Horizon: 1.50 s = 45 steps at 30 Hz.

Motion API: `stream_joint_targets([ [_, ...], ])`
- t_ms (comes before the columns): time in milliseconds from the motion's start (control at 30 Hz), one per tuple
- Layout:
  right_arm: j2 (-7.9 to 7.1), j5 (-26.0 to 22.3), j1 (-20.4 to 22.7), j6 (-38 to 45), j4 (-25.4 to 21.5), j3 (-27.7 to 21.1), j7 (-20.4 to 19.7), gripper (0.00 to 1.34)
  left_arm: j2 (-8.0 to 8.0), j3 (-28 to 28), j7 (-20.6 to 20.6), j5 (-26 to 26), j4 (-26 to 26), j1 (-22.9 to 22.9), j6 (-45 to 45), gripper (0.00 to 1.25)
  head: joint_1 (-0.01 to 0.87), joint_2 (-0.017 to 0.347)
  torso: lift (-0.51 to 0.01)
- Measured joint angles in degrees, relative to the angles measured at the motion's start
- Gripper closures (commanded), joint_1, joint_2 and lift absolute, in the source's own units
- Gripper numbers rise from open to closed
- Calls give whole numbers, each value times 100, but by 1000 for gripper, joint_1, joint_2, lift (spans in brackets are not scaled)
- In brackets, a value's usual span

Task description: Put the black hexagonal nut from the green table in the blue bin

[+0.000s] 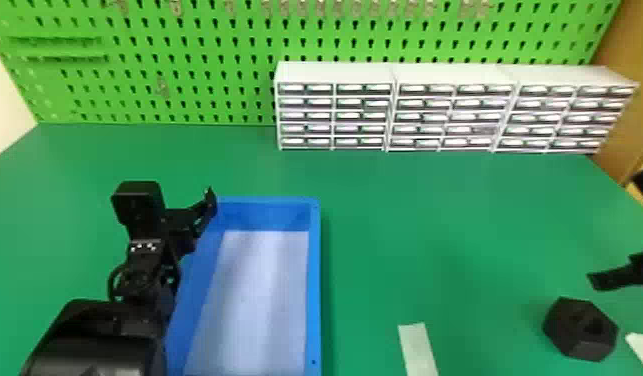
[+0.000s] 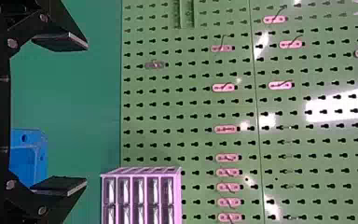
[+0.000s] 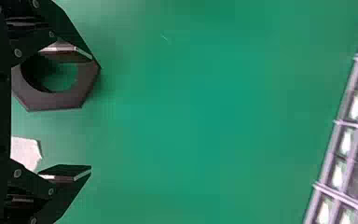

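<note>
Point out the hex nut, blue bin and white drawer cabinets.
Black hexagonal nut [image 1: 570,332]: head view, body beside its hole.
Blue bin [image 1: 315,280]: head view, right rim.
White drawer cabinets [image 1: 450,117]: head view, middle unit's front.

Black arm [image 1: 92,345], looped cable [image 1: 112,281], pale screws [image 1: 150,246]

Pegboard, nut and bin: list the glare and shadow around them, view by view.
Left wrist view: white glare patches on the pegboard, one a broad band; right wrist view: soft shadow on the table beside the nut; head view: a pale streak down the floor of the bin, faint shadow along its right side.
</note>
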Motion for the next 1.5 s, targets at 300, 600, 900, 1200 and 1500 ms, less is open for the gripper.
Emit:
stream_joint_targets([
  [300,3,594,-36,-11,323,303,585,423,1,0,0,-6,0,8,0,246,686,51,-96],
  [600,16,692,-68,-82,554,432,727,424,1,0,0,-9,0,18,0,246,686,51,-96],
  [900,86,754,-101,-239,816,523,734,427,1,0,0,-9,0,18,0,246,686,51,-96],
  [1200,137,882,-194,-450,1112,593,734,446,1,0,0,-4,0,18,0,246,686,51,-96],
  [1500,155,916,-215,-558,1340,617,727,452,1,0,0,6,0,27,0,246,686,51,-96],
])
